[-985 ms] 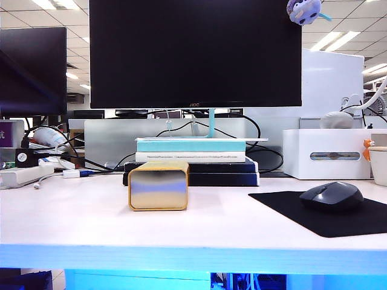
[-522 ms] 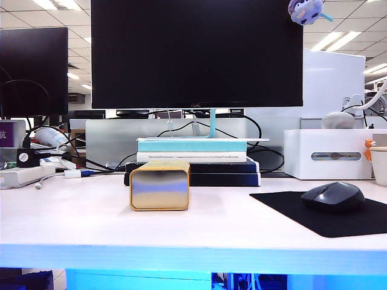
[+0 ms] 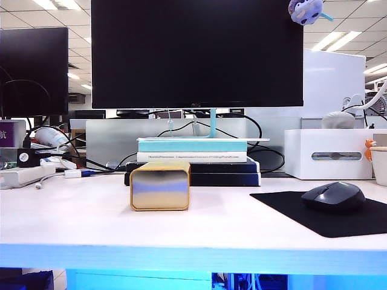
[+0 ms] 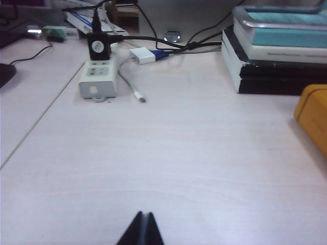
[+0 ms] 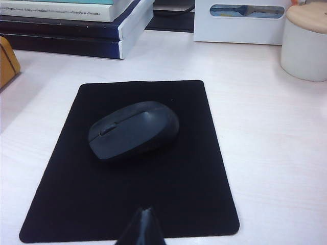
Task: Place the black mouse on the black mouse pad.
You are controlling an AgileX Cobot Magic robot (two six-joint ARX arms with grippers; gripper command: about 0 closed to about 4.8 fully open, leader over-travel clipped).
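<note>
The black mouse (image 3: pixel 333 196) (image 5: pixel 134 130) rests on the black mouse pad (image 3: pixel 284 204) (image 5: pixel 71 199) at the right of the desk. My right gripper (image 5: pixel 146 210) is shut and empty, hovering over the pad's near edge, short of the mouse. Over bare desk at the left, my left gripper (image 4: pixel 143 214) is shut with nothing in it, far from the mouse. Neither gripper shows in the exterior view.
A gold box (image 3: pixel 159 185) (image 4: pixel 312 120) stands mid-desk before a stack of books (image 3: pixel 192 160) under the monitor (image 3: pixel 196 53). A power strip (image 4: pixel 98 77) and cables lie at the left. A white box (image 3: pixel 328 154) and a white cup (image 5: pixel 306 45) sit behind the pad.
The whole exterior picture has shifted a few pixels to the right. The mouse stays on the pad and nothing on the desk has moved.
</note>
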